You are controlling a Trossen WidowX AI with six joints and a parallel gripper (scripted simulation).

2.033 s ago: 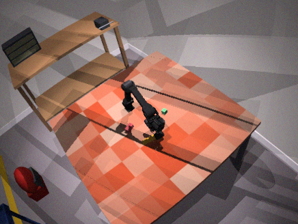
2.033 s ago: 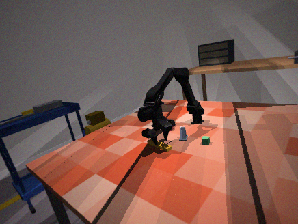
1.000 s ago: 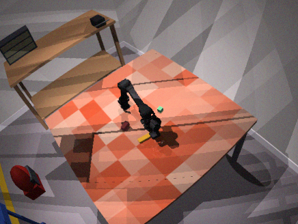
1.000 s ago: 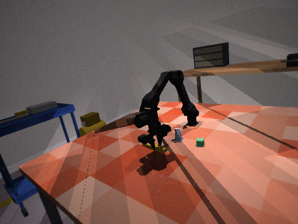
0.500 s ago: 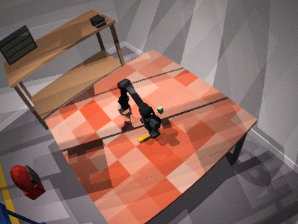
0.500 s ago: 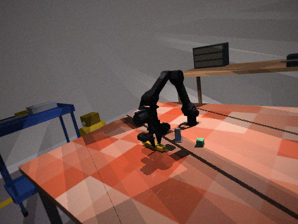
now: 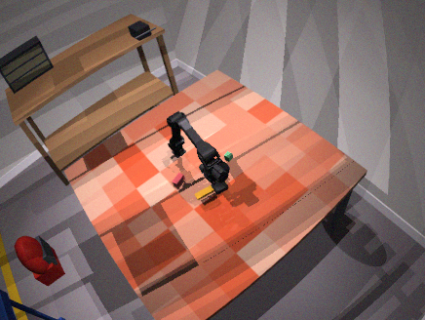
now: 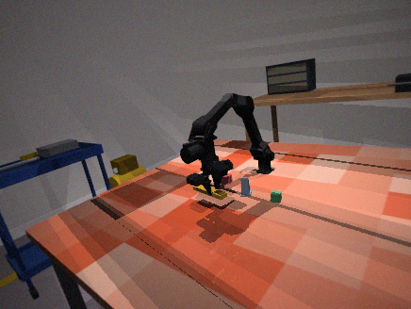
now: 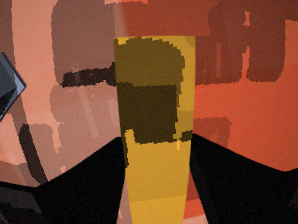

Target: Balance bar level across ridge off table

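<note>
Gripper pinching the yellow bar near its middle, low over the checked table.

We judge the grasp step done and the bar lifted: next, we must carry it over and centre it crosswise on the blue-grey ridge, just to its right, before releasing. From left to right in the exterior view we count one bar, one pink block, one ridge, one green cube.

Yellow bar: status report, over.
Gripper shut on yellow bar, low over table. Blue-grey ridge stands apart, bar not on it. Green cube off to the side.
</note>
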